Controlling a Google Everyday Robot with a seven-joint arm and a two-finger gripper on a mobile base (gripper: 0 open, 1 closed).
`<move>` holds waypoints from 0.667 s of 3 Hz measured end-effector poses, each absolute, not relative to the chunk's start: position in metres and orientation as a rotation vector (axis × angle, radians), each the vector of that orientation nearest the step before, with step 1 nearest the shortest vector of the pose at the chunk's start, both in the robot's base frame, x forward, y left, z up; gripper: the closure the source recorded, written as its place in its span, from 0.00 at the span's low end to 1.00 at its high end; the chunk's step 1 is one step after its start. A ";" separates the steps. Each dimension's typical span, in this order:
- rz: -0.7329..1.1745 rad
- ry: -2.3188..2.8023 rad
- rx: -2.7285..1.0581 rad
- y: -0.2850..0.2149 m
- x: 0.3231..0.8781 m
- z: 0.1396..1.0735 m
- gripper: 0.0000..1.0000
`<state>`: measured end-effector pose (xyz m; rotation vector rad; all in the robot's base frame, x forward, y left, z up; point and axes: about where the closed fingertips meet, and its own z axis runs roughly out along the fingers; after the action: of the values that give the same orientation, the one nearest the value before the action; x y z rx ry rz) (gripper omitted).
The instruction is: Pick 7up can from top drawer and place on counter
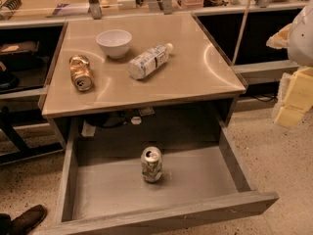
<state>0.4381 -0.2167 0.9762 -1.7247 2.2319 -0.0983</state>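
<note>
The 7up can [151, 164] stands upright on the flat grey bottom of the pulled-out top drawer [161, 214], near its middle. It has a silver top and a pale green-and-white, slightly dented body. The tan counter [195, 72] lies above and behind the drawer. My gripper [292, 99] hangs at the right edge of the view, beside the counter's right side and well above and to the right of the can. It holds nothing that I can see.
On the counter lie a gold-brown dented can [80, 72], a white bowl [114, 42] and a clear plastic bottle with a white label [149, 60] on its side. Dark side shelves flank the counter. A shoe [27, 219] shows at the bottom left.
</note>
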 end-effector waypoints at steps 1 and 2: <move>-0.098 2.232 -1.725 -0.217 0.438 0.976 0.00; -0.085 2.219 -1.711 -0.211 0.438 0.972 0.00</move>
<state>0.4383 -0.2108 0.9720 -1.7112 2.2192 -0.0852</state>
